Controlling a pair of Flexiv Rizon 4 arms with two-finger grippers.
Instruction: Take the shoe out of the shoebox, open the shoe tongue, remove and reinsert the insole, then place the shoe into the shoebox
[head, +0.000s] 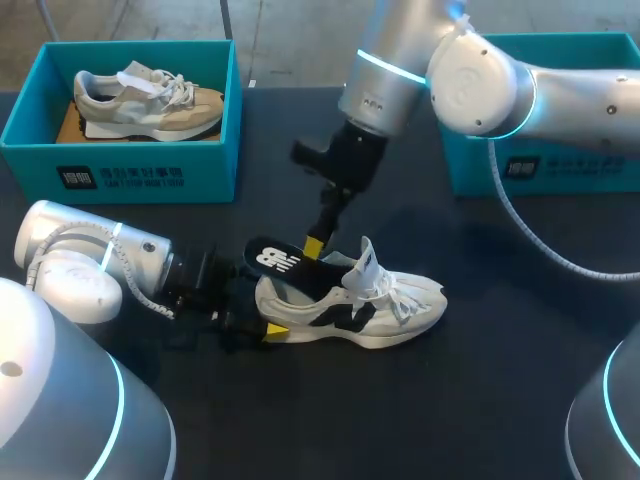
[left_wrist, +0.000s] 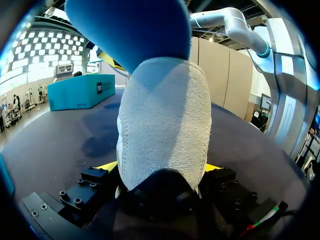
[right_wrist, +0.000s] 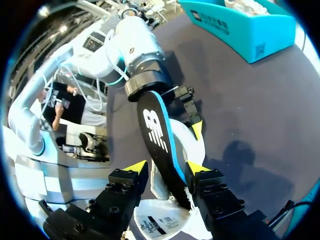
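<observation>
Two shoeboxes are standing behind the white shoe (head: 350, 308), which is resting on the table (head: 500, 400) outside both. The left shoebox (head: 120, 178), back and well to the white shoe's left, is holding a beige shoe (head: 150, 100). The left gripper (left_wrist: 160, 170) is clamping the white shoe's heel, jaws pressing on both sides. The insole (head: 283, 261) is sticking up out of the white shoe's opening, and the right gripper (right_wrist: 165, 170) is part open around it just above that opening. The right shoebox (head: 540, 165) is sitting back to the white shoe's right.
</observation>
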